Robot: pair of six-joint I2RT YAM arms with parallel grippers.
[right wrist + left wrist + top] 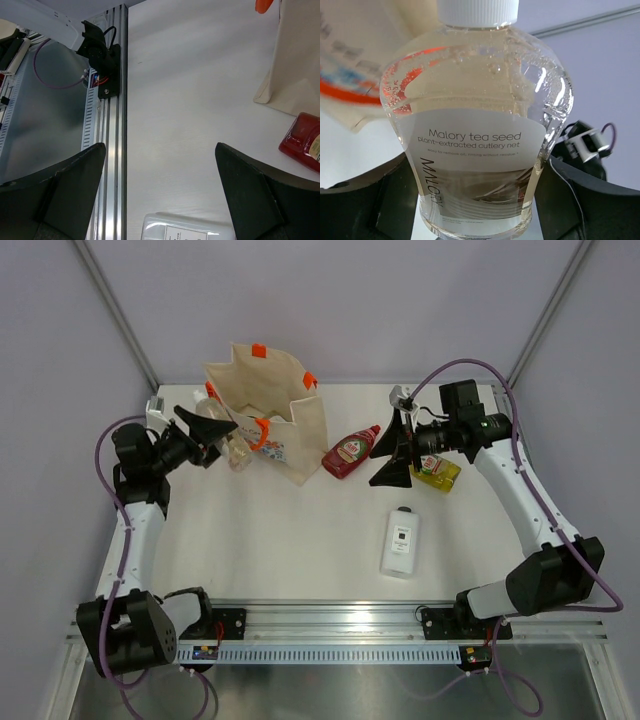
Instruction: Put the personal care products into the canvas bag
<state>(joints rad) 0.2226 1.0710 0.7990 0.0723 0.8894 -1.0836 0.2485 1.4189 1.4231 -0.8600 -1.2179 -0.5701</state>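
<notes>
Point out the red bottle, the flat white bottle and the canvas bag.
red bottle [351,452], top view, on its label.
flat white bottle [400,542], top view, mid-body.
canvas bag [308,435], top view, right side wall.

One readable label, on the left wrist view.
On the clear bottle [477,125] I read "Malory tea seed" and "plant-extracted cutlery net", with "MALO…" running vertically; I can't make out the finer line beneath.

Peeking down past the right gripper [160,146], dark fingers [65,190] spread wide apart over the white counter [190,90]. Flat white bottle [182,229] poking in at the bottom edge, between them. Red bottle [302,140] lying at the right edge, just beside the canvas bag [295,65] corner. Metal rail [112,125] and purple cable [55,80] off left.
</notes>
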